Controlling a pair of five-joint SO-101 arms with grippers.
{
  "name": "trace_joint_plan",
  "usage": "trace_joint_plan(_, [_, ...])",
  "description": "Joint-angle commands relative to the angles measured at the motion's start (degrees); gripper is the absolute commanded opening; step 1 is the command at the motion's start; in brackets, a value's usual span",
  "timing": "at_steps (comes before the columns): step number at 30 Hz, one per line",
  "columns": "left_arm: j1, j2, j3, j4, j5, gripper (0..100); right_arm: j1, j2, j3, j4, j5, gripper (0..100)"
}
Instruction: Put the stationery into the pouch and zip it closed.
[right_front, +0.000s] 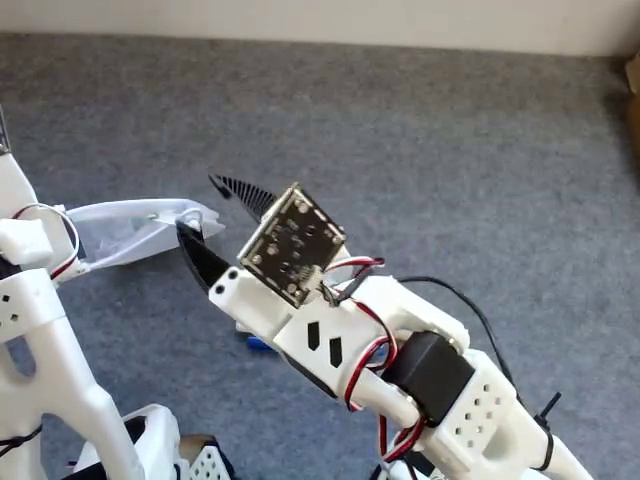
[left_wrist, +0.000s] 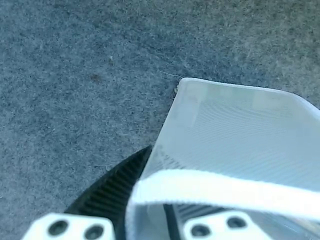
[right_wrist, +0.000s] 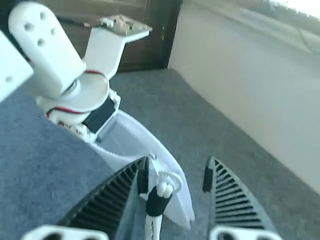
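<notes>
Grey carpet (right_front: 450, 130) runs to a pale wall (right_front: 400, 20) and dark cabinet (right_wrist: 150, 55).

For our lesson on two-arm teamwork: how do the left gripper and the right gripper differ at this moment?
The left gripper is shut on the pouch; the right gripper is open and holds nothing. The left gripper's fingers are largely covered by the pouch; the right gripper's fingers stand clear, with the zip pull between them at the pouch's other end. Both have black ribbed fingers on white bodies.

arms (right_front: 450, 400) wht plastic | jaws blk ribbed | wires (right_front: 362, 265) red/blk/wht | cam PCB (right_front: 292, 245) blk
</notes>
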Motion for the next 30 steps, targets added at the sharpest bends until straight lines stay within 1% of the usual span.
trace_joint_plan(1, [0.8, 1.8, 1.8, -1.0, 0.6, 1, 0.5, -2.0, -3.7, 6.5, 0.7, 17.0])
trace_joint_plan(6, [0.8, 1.8, 1.8, -1.0, 0.6, 1, 2.8, -2.0, -3.7, 17.1, 0.7, 17.0])
trace_joint_plan(9, [0.8, 1.8, 1.8, -1.0, 0.6, 1, 3.9, -2.0, -2.2, 20.4, 0.6, 17.0])
trace_joint_plan(17, [0.8, 1.8, 1.8, -1.0, 0.6, 1, 3.9, -2.0, 8.0, 17.9, 0.7, 17.0])
trace_joint_plan(24, [0.8, 1.8, 1.9, -0.7, 0.6, 1, 3.9, -1.5, 11.6, 17.7, 1.0, 17.0])
trace_joint_plan(27, [0.8, 1.8, 1.9, -0.9, 0.6, 1, 3.7, -1.5, 14.3, 17.6, 4.3, 17.0])
trace_joint_plan(30, [0.8, 1.8, 1.9, -0.9, 0.6, 1, 3.7, -1.5, 17.8, 15.3, 5.6, 17.0])
